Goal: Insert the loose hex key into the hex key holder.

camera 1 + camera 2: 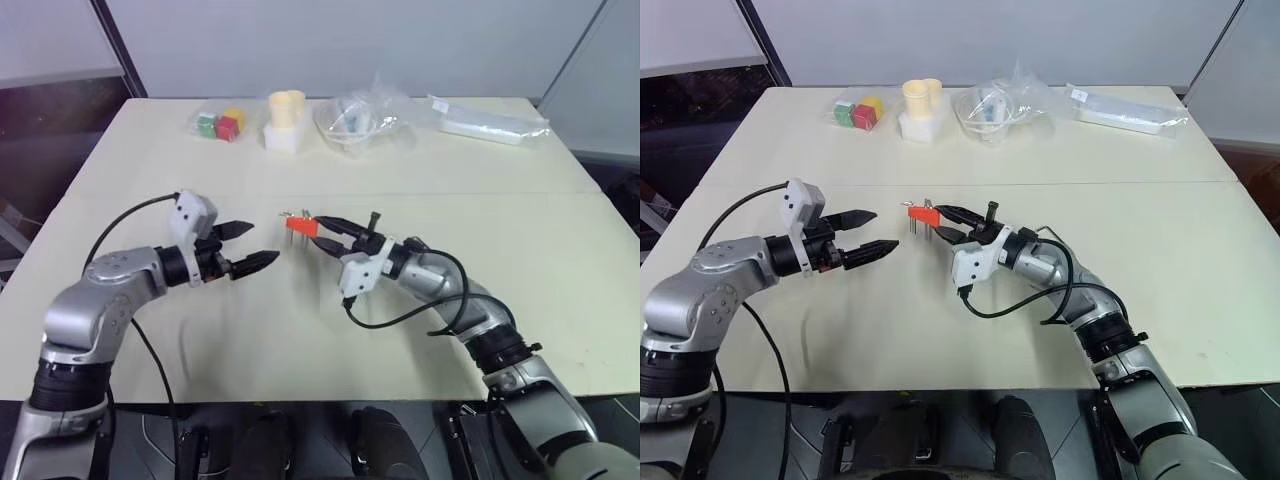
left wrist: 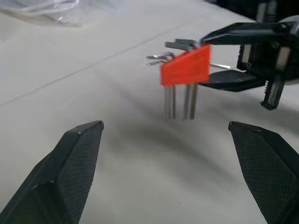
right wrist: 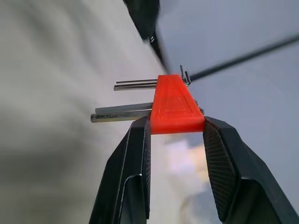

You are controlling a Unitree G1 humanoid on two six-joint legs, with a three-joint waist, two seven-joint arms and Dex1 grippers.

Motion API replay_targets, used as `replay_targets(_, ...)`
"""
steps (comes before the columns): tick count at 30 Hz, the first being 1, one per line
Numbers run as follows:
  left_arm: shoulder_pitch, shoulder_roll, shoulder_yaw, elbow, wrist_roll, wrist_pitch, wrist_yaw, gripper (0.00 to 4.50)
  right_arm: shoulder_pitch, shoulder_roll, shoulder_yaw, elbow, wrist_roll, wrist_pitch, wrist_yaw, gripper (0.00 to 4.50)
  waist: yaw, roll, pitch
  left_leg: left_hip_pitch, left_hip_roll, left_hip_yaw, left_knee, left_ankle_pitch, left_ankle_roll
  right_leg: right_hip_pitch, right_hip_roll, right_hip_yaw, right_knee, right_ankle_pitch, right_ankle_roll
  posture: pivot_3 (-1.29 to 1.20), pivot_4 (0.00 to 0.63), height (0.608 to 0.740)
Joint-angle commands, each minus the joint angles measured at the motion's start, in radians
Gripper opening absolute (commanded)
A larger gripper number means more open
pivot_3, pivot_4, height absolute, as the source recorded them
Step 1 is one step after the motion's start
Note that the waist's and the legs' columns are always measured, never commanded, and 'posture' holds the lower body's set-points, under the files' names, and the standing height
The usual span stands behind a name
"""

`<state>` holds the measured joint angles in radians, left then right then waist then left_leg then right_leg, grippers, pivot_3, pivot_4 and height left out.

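The right gripper (image 1: pixel 318 229) is clamped on the hex key holder (image 1: pixel 301 226), a small red-orange plastic wedge with a smooth moulded face, held clear above the cream table (image 1: pixel 560 300); the black cross-hatched fingers (image 3: pixel 135 158) pinch its broad end, and thin grey metal keys (image 2: pixel 180 100) stick out from one side, their bent ends bunched on the other. The left gripper (image 1: pixel 247 246) hangs just beside it at about the same height, its two tapered fingers (image 2: pixel 70 163) spread wide apart with nothing between them, tips pointing toward the holder. A loose hex key cannot be told apart from the keys seated in the holder. Around both grippers the matte tabletop lies bare and wide, with a faint seam running across it behind them. Along the far edge, well apart, sit a bag of red, green and yellow cubes (image 1: pixel 220 124), two pale yellow cups at a white block (image 1: pixel 286 118), crumpled clear plastic bags (image 1: pixel 360 118) and a flat wrapped white packet (image 1: pixel 490 122).
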<state>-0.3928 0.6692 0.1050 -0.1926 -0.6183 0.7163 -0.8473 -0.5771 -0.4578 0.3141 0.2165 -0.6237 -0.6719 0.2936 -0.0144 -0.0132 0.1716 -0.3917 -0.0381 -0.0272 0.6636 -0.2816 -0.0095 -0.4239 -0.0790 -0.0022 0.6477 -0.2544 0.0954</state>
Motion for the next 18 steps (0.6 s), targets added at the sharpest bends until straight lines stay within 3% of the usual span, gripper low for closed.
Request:
replay_targets(1,-0.052,0.013,0.014,0.053,-0.018,-0.004,-0.048,4.50,-0.017,-0.034,0.000,-0.062,-0.130,-0.070,-0.138,1.03,-0.001,0.000,0.000,0.000,0.000,0.000,0.000,0.000,0.000,0.000,0.000,0.000,0.000,0.000,0.000,0.00,0.150,0.740)
replay_targets(7,-0.126,-0.004,-0.027,0.129,-0.020,0.003,-0.121,4.50,-0.062,-0.086,0.015,-0.098,-0.330,-0.137,-0.358,1.03,-0.001,0.000,0.000,0.000,0.000,0.001,0.000,0.003,-0.005,0.000,0.001,0.000,0.000,0.000,0.000,0.00,0.150,0.740)
replay_targets(18,-0.174,0.022,-0.082,0.140,-0.012,0.005,-0.257,4.50,-0.124,-0.108,0.086,-0.079,-0.434,-0.180,-0.471,1.03,-0.004,0.000,0.000,0.000,0.000,0.001,0.000,0.003,-0.005,0.000,0.002,0.000,0.000,0.000,0.000,0.00,0.150,0.740)
